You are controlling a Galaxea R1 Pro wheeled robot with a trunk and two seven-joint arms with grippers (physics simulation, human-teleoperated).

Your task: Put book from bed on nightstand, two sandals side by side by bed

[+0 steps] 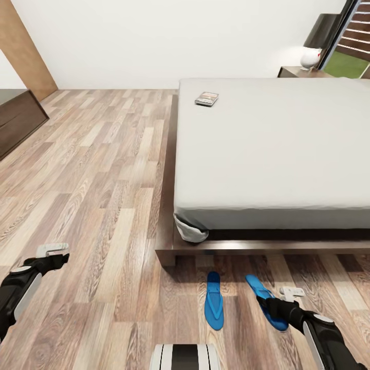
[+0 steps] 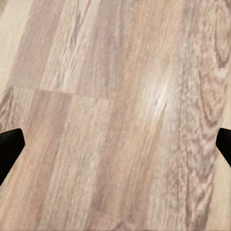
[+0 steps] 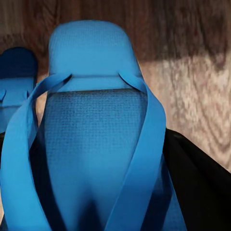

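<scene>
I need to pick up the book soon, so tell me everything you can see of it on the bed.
The book is a small thin paperback lying flat on the off-white mattress, near its far left corner by the bed's edge. Its cover faces up, pale with a reddish-brown patch; the print is too small to read. Nothing else touches it.

You are in a home bedroom | low platform bed (image 1: 267, 154) with a bare off-white mattress on a dark wood frame | nightstand (image 1: 303, 72) with a white-based lamp (image 1: 316, 43) at the bed's far corner | wood-plank floor (image 1: 92, 169), plain white walls | one blue sandal (image 1: 214, 300) on the floor by the bed's near edge, the other held up in your right gripper
</scene>
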